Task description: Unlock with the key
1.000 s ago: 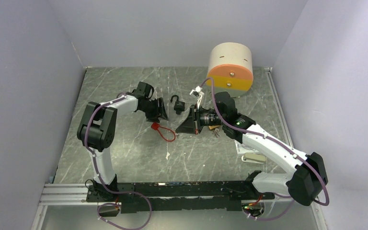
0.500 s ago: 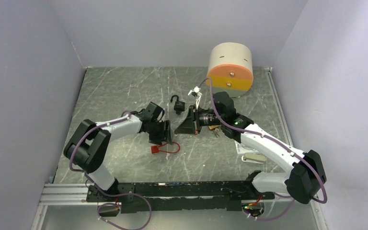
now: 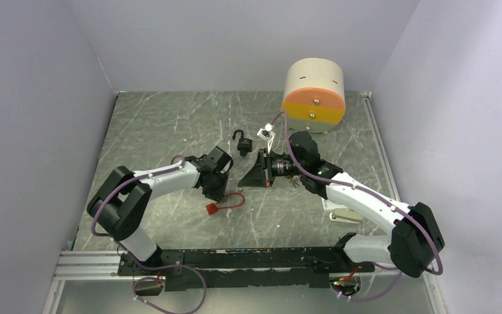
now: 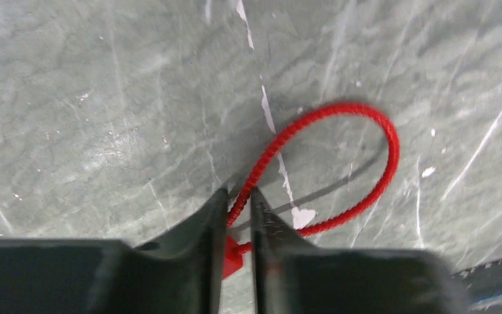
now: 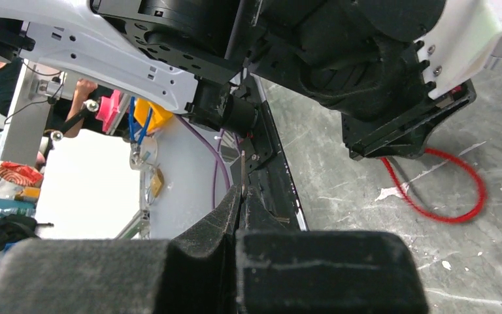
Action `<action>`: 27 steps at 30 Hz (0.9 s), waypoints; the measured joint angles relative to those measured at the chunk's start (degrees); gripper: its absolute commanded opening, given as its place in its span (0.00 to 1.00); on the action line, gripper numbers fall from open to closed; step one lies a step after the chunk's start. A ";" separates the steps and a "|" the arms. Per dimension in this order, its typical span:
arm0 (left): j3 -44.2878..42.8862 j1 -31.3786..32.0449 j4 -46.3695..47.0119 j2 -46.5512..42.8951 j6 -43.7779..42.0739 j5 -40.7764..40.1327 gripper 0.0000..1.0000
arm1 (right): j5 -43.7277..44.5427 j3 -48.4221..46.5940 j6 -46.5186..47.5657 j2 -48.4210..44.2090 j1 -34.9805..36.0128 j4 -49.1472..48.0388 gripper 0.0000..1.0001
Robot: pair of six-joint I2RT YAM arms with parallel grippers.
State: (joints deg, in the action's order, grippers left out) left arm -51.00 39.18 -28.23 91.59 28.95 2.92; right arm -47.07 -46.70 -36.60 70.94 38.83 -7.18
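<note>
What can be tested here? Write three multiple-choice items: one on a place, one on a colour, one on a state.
1. Where is the padlock?
A. On the table, left of the drum
B. On top of the drum
C. On the rail by the arm bases

2. What colour is the cord?
A. Blue
B. Green
C. Red

3. How is the right gripper?
A. Wide open
B. Shut on the key
C. Shut on the padlock

Answers:
1. A: the top view shows it lying on the stone surface, in front of and left of the drum.
2. C: the loop is bright red in both wrist views.
3. B: its fingers meet with a thin metal blade sticking out between them.
</note>
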 measured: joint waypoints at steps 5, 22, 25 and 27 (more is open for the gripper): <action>-3.56 0.85 -2.60 2.97 -0.57 -3.61 0.03 | 0.57 0.52 0.02 -0.07 0.00 0.04 0.00; -9.31 -6.97 -21.09 5.03 26.25 -17.90 0.58 | 7.02 4.98 -1.90 -1.29 -0.17 -1.38 0.00; -10.21 -7.80 -21.38 5.03 26.97 -17.68 0.69 | 8.74 5.53 -2.05 -1.27 -0.17 -1.29 0.00; -10.25 -7.82 -21.20 4.92 27.28 -16.76 0.74 | 10.69 6.19 -2.47 -1.31 -0.17 -1.73 0.00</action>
State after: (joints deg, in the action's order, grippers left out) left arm -61.25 31.35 -49.43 96.51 56.23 -13.85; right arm -36.38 -40.51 -39.07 69.63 38.65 -8.91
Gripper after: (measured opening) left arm 0.682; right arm 0.010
